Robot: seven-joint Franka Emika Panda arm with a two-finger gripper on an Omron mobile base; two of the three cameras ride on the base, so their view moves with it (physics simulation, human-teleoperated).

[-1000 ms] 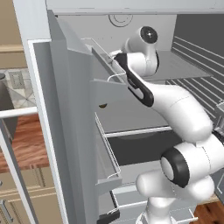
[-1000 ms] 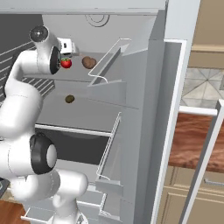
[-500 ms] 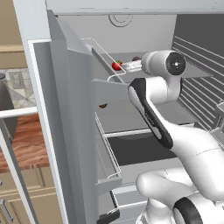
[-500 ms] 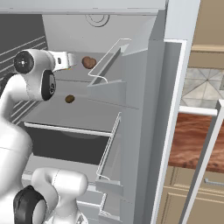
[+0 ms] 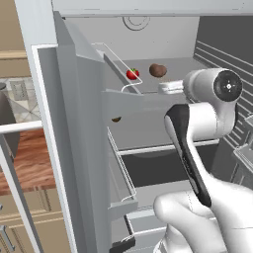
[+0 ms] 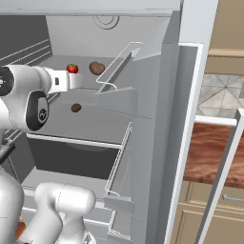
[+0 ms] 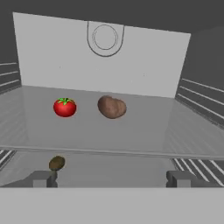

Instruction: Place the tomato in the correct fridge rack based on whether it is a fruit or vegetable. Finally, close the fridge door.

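Small glossy red tomato (image 7: 64,107) resting on upper grey fridge shelf (image 7: 144,127), just beside dull brown potato-like lump (image 7: 111,107). Two-finger gripper (image 7: 113,179) empty, fingers spread wide, set back from shelf edge. Best next: draw arm clear of open fridge door (image 6: 157,119), then push door closed. Lower shelf holding small brownish lump (image 7: 57,163). Pale back wall bearing round fitting (image 7: 105,37)

Count: 1 tomato (image 7: 64,107), 1 brown lump (image 7: 111,107) beside it on upper shelf (image 7: 144,127); 1 small brownish item (image 7: 57,163) on shelf below (type unclear). 1 gripper (image 7: 111,178).
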